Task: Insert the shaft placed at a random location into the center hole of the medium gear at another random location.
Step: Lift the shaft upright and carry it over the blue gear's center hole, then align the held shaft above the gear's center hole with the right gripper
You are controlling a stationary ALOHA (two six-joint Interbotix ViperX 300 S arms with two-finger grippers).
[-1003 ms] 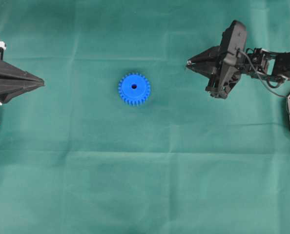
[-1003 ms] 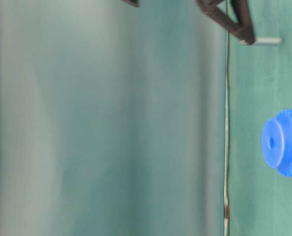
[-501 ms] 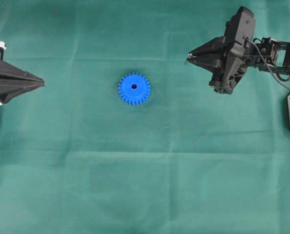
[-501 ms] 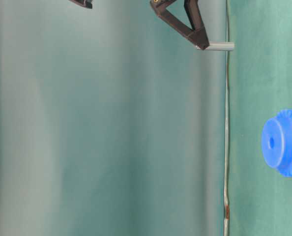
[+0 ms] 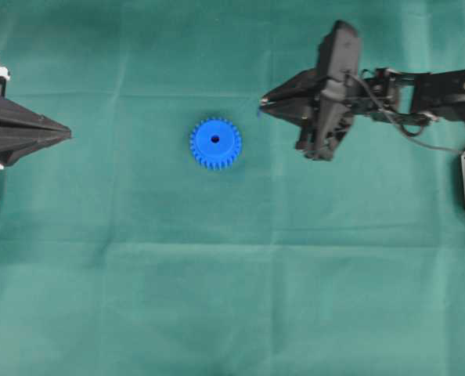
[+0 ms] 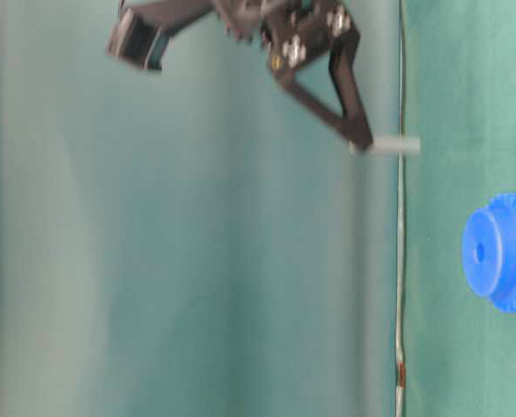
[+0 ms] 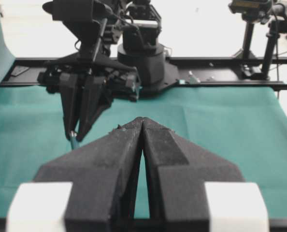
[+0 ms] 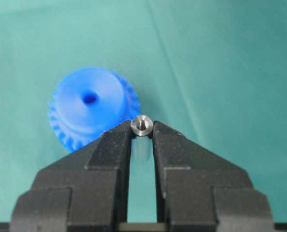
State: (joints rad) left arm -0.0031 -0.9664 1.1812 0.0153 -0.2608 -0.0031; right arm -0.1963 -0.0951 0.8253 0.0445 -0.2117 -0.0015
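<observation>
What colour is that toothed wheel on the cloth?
Bright blue; the medium gear shows best in the overhead view.

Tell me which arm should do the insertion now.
Right. The right gripper already pinches the shaft above the cloth, with the medium gear just ahead of it. The left gripper sits shut and empty at the left edge.

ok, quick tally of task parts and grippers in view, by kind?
Blue gear: 1
Silver shaft: 1, clamped in the right gripper
Grippers: 2, counting the left gripper
Total: 4
</observation>
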